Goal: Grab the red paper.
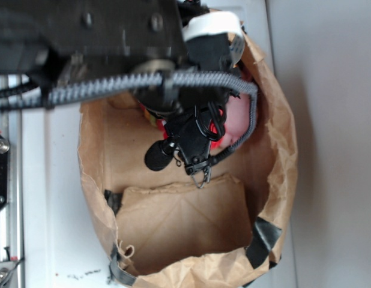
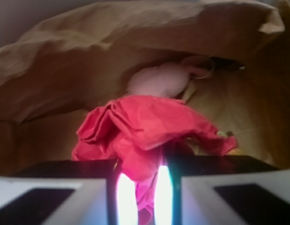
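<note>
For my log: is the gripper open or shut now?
Shut on the red paper: in the wrist view, the gripper fingers pinch its lower fold.

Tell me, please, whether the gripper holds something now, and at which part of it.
Yes. The gripper is shut on the red paper, pinching its lower edge, a hanging fold, between the two fingers. The rest of the wad spreads out beyond the fingertips.

Red paper: thin, matt, finely wrinkled sheet, crumpled into soft folds. Brown paper bag: coarse, matt kraft paper, creased throughout, patched with glossy black tape. Pink toy: smooth, rubbery, pale surface, blurred. Gripper: black matt body; fingers glare bright. Arm cable: ribbed grey sleeve.
</note>
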Robot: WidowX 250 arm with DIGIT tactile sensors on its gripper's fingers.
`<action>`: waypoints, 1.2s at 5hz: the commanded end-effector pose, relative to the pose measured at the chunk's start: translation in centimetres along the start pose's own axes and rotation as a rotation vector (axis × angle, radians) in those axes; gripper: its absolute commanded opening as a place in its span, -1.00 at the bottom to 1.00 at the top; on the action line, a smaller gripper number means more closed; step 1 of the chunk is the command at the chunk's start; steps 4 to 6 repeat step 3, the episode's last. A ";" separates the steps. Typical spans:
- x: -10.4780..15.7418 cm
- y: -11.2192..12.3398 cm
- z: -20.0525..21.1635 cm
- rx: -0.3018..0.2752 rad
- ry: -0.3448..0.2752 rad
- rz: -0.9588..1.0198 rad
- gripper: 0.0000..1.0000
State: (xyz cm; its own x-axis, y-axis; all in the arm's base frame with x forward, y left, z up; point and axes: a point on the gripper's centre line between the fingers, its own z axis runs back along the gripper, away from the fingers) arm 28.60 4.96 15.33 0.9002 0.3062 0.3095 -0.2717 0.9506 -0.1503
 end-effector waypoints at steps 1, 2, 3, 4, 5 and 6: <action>1.4 -1.3 3.9 0.047 -0.022 -0.043 -1.00; 0.7 -2.5 4.9 0.080 -0.058 -0.074 -1.00; 0.4 -2.8 4.8 0.104 -0.072 -0.083 -1.00; 0.4 -2.8 4.8 0.104 -0.072 -0.083 -1.00; 0.4 -2.8 4.8 0.104 -0.072 -0.083 -1.00; 0.4 -2.8 4.8 0.104 -0.072 -0.083 -1.00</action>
